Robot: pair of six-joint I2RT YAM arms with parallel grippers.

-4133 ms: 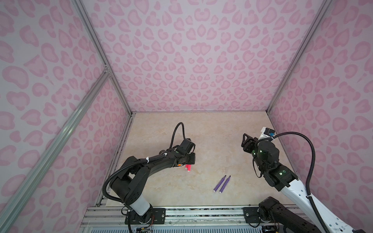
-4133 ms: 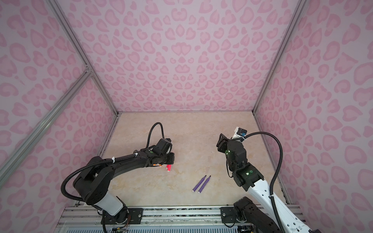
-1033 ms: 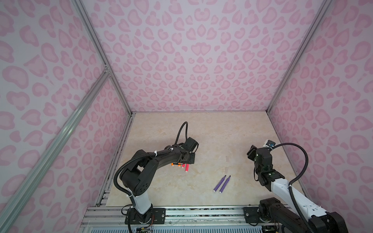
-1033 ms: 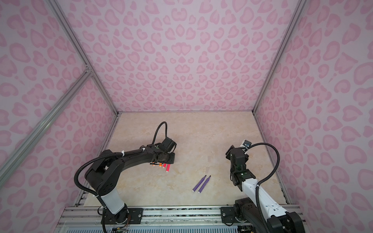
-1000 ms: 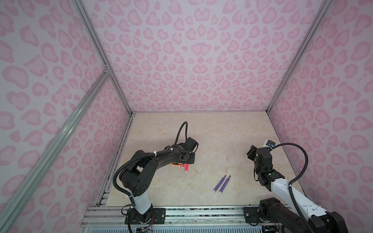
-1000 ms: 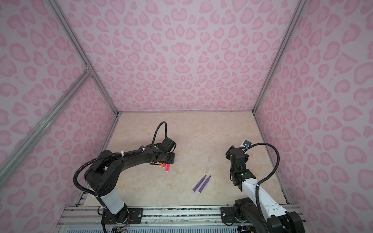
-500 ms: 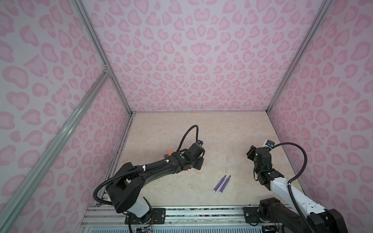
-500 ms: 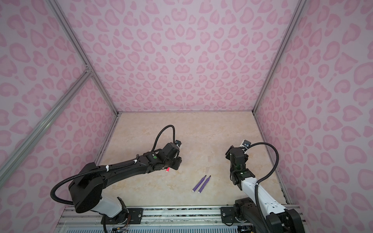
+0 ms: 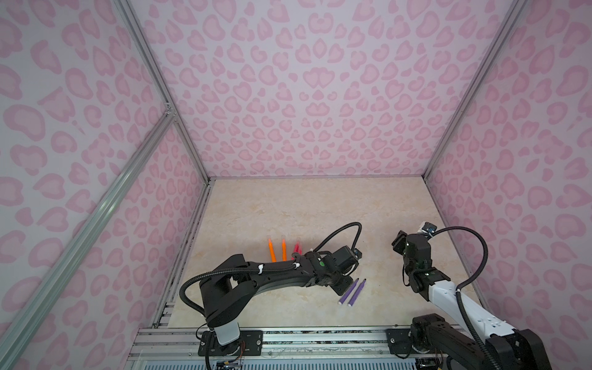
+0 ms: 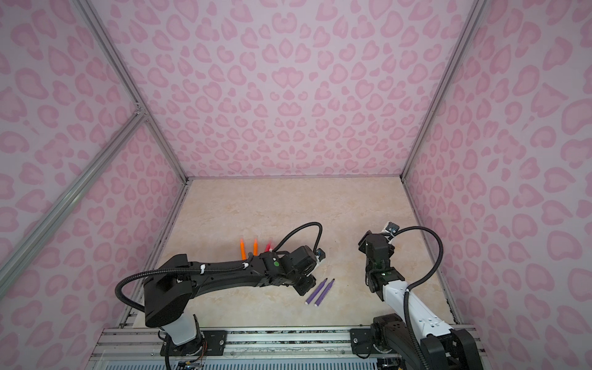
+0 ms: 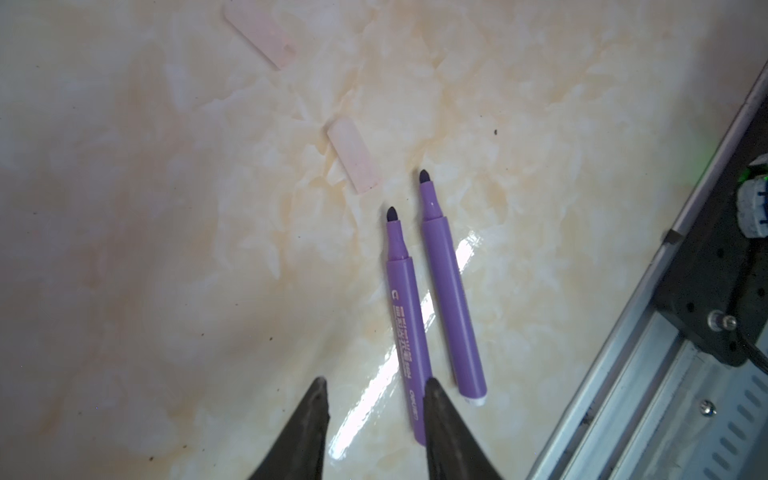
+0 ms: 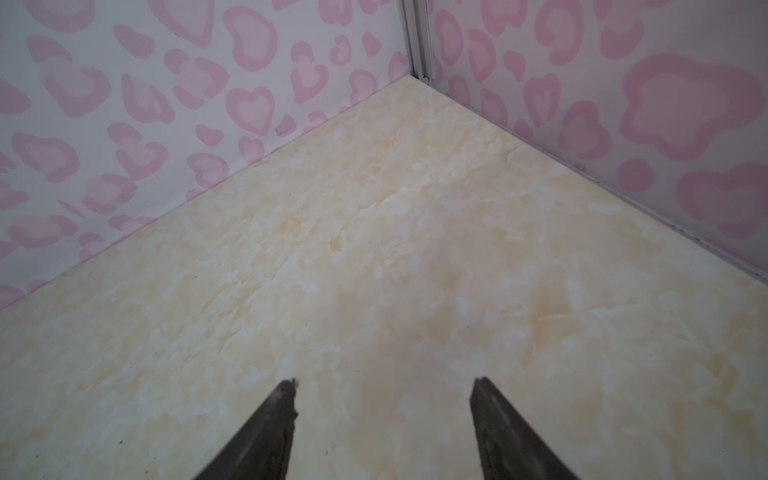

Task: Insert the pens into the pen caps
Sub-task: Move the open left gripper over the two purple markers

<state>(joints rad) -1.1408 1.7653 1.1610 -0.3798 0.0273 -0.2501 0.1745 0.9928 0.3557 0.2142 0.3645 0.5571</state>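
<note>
Pink leopard-print booth (image 9: 304, 96) all round, and inside it the beige marbled table (image 9: 288, 208) carries everything in play. The left arm (image 9: 256, 282) stretches low across the middle. The right arm (image 9: 448, 294) is raised on its own side, well apart from every pen.

The right gripper (image 12: 384, 380) shows its jaws spread wide over bare table near the far corner, holding nothing. The left gripper (image 9: 342, 283) hangs just beside the two purple pens (image 9: 352, 292).

In the left wrist view the left gripper (image 11: 374, 382) has its jaws parted, with the tail of the printed purple pen between them. One finger (image 11: 440, 424) overlaps the tail of the printed purple pen (image 11: 405, 332); whether it touches or sits just above, I can't tell. The plain purple pen (image 11: 451, 299) lies alongside, nearly parallel. Both dark tips are bare and point the same way.

Beyond the left arm in both top views, the two orange pens (image 10: 243, 250) lie side by side with tips toward the back wall. The pink-red pens (image 9: 297, 248) are just beside them, partly hidden by the arm. They are too small to tell whether they are capped.

Smallest of all are the pen caps. The near cap (image 11: 352, 153) lies flat just beside the purple tips, on neither pen. The far cap (image 11: 262, 35) lies farther out, alone on the table.
</note>
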